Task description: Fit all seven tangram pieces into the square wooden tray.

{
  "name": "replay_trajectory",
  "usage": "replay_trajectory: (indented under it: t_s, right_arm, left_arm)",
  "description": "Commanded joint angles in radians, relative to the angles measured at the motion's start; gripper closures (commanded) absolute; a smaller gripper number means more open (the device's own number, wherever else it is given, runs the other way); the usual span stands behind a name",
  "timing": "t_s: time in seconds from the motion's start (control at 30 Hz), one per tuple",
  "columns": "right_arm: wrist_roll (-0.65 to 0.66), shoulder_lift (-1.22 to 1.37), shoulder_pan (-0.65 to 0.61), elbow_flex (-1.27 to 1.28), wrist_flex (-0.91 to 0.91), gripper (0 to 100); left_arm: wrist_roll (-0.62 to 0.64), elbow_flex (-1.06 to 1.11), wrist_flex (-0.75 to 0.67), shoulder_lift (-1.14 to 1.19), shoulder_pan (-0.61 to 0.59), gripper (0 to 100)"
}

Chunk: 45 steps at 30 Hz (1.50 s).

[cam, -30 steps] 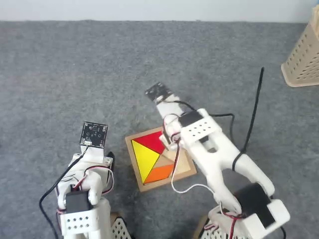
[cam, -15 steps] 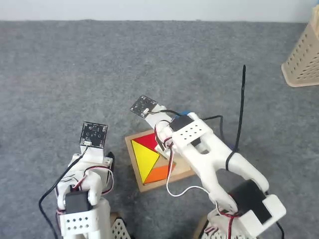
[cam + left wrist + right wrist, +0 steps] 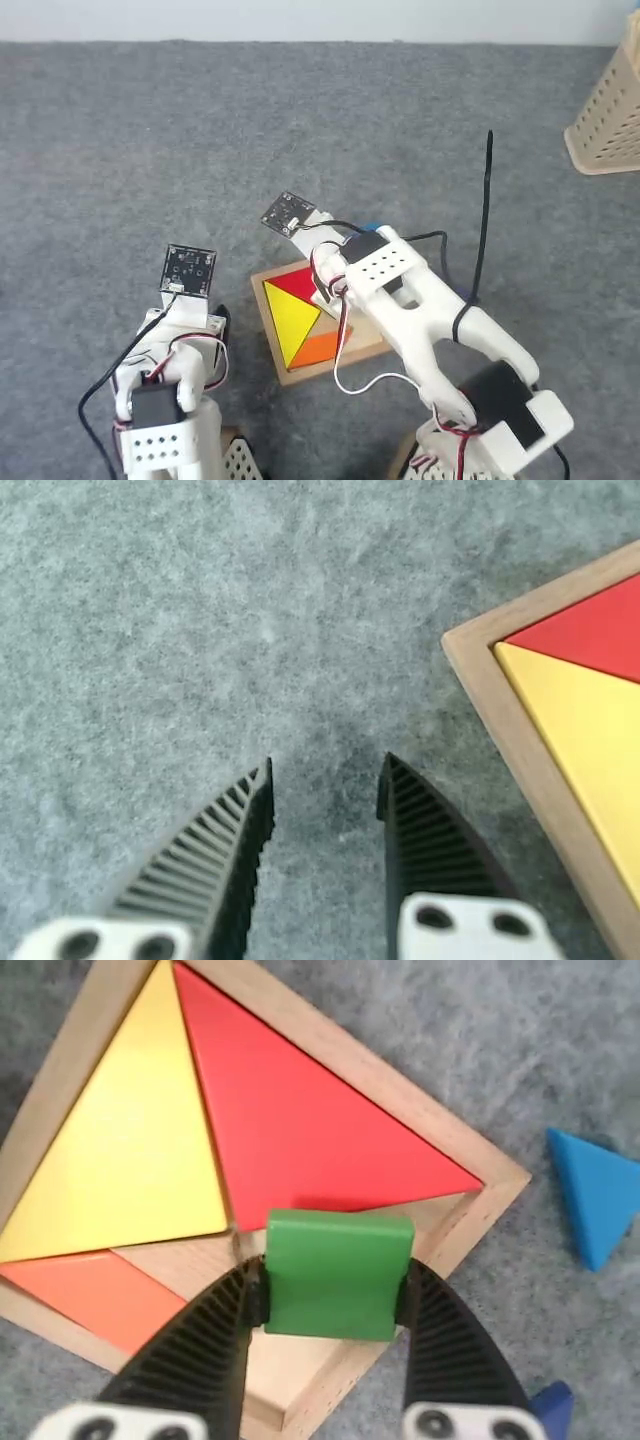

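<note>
tray (image 3: 268, 332): square, wooden, lies on the grey surface (image 3: 150, 150) between the two arms, one corner pointing away from them; rim also seen at (image 3: 70, 1055) and (image 3: 500, 710)
pieces in tray: yellow triangle (image 3: 130, 1130) and red triangle (image 3: 300, 1110), both large, lie flat side by side with edges touching; orange piece (image 3: 90, 1295) lies flat just beside the yellow one, along the rim; bare wood shows in the remaining part; same three at (image 3: 290, 315), (image 3: 305, 285), (image 3: 320, 348)
green square (image 3: 338, 1272): pinched in the right gripper, over the bare wood just beside a short edge of the red triangle; cannot tell if it touches the tray floor
right gripper (image 3: 330, 1290): fingers clamped on two opposite sides of the green square; its arm (image 3: 420, 310) reaches across the tray
left gripper (image 3: 325, 775): fingers spread apart, nothing between them; over bare surface near one tray corner, apart from the rim
blue triangle (image 3: 595, 1195): on the surface outside the tray, near a corner of it
dark blue piece (image 3: 552, 1402): partly visible, on the surface outside the tray; shape cannot tell
basket (image 3: 610, 110): beige, perforated, at the far edge, well apart from the tray
</note>
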Motion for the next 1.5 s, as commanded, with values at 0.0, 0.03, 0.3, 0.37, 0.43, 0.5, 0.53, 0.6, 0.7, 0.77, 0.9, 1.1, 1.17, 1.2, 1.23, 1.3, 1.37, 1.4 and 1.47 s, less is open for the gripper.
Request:
replay_trajectory:
  t_s: [0.0, 0.03, 0.3, 0.37, 0.43, 0.5, 0.53, 0.6, 0.7, 0.77, 0.9, 1.1, 1.17, 1.2, 1.23, 1.3, 1.37, 1.4, 1.47]
  right_arm:
    - [0.020, -0.012, -0.005, -0.011, 0.008, 87.1]
    - [0.020, -0.010, -0.005, -0.011, 0.008, 87.1]
    - [0.021, -0.015, -0.007, -0.015, 0.050, 80.5]
    - [0.018, -0.016, -0.007, -0.015, 0.050, 79.3]
    - [0.018, -0.016, -0.007, -0.015, 0.050, 79.3]
    - [0.020, -0.016, -0.007, -0.015, 0.050, 79.4]
    - [0.020, -0.016, -0.007, -0.015, 0.050, 79.4]
    - [0.018, -0.016, -0.007, -0.015, 0.050, 79.4]
    - [0.018, -0.016, -0.007, -0.015, 0.050, 80.8]
    - [0.020, -0.016, -0.007, -0.015, 0.050, 86.0]
    - [0.020, -0.012, -0.007, -0.015, 0.047, 94.2]
    - [0.020, -0.012, -0.050, -0.009, 0.051, 94.5]
    - [0.018, -0.015, -0.058, -0.009, 0.051, 94.5]
    - [0.017, -0.016, -0.054, -0.009, 0.051, 94.3]
    - [0.015, -0.016, -0.051, -0.011, 0.051, 94.3]
    - [0.014, -0.016, -0.031, -0.014, 0.050, 94.3]
    - [0.014, -0.016, -0.007, -0.021, 0.048, 94.3]
    - [0.011, -0.016, 0.008, -0.029, 0.048, 94.3]
    - [-0.031, -0.018, 0.050, -0.044, 0.050, 94.3]
  left_arm:
    - [-0.005, -0.012, 0.005, -0.006, 0.000, 83]
    - [-0.005, -0.012, 0.005, -0.006, 0.000, 83]
    - [-0.005, -0.012, 0.005, -0.006, 0.000, 83]
    - [-0.005, -0.012, 0.005, -0.006, 0.000, 83]
    - [-0.005, -0.012, 0.005, -0.006, 0.000, 83]
    - [-0.005, -0.012, 0.005, -0.006, 0.000, 83]
    - [-0.005, -0.012, 0.005, -0.006, 0.000, 83]
    - [-0.005, -0.012, 0.005, -0.006, 0.000, 83]
    - [-0.005, -0.012, 0.005, -0.006, 0.000, 83]
    - [-0.005, -0.012, 0.005, -0.006, 0.000, 83]
    - [-0.005, -0.012, 0.005, -0.006, 0.000, 83]
    - [-0.005, -0.012, 0.005, -0.006, 0.000, 83]
    - [-0.005, -0.012, 0.005, -0.006, 0.000, 83]
    - [-0.005, -0.012, 0.005, -0.006, 0.000, 83]
    - [-0.005, -0.012, 0.005, -0.006, 0.000, 83]
    - [-0.005, -0.012, 0.005, -0.006, 0.000, 83]
    - [-0.005, -0.012, 0.005, -0.006, 0.000, 83]
    - [-0.005, -0.012, 0.005, -0.006, 0.000, 83]
    - [-0.005, -0.012, 0.005, -0.006, 0.000, 83]
